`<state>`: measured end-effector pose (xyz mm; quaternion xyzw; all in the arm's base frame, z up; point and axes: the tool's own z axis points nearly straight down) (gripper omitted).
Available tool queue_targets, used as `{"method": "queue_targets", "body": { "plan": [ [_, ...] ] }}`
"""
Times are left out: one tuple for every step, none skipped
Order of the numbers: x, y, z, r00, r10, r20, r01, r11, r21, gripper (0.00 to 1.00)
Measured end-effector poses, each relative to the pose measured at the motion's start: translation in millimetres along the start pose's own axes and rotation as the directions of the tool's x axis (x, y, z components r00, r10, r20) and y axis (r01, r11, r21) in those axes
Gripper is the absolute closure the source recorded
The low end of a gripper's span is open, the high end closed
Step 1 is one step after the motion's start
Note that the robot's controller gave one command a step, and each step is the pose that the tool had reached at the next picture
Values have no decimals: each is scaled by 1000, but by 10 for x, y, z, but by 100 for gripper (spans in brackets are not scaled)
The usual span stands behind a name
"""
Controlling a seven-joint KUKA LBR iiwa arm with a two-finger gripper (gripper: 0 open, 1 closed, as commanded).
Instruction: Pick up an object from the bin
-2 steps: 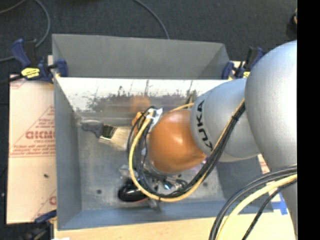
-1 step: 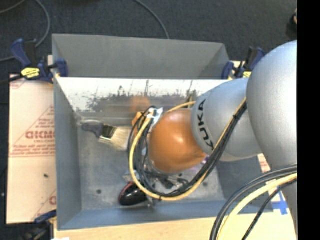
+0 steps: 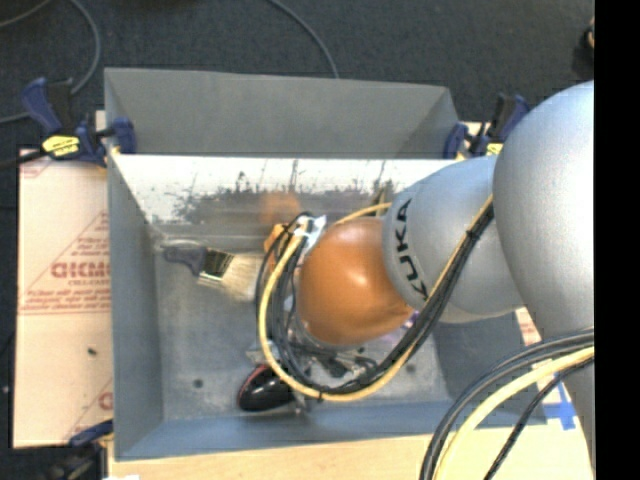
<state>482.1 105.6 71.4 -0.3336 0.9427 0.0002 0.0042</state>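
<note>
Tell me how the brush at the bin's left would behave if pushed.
The brush looks small, so probably light. Its pale bristles would likely bend; the grey handle seems stiff. Lying flat, it should slide, not roll.

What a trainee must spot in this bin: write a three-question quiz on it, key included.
1. True or false: the brush lies to the view's left of the arm's orange cover.
2. The black glossy object lies closest to which wall of the bin? A: the wall at the view's top. B: the wall at the view's bottom. C: the wall at the view's left.
3. Fill in: the brush's pale bristles point toward the view's ____.

Key: 1 true; 2 B; 3 right.
</note>
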Motion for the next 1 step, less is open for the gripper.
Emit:
{"method": "queue_targets", "body": {
  "plan": [
    [6, 3, -35, 1000, 2, 0, -2, 1000, -1, 100]
  ]
}}
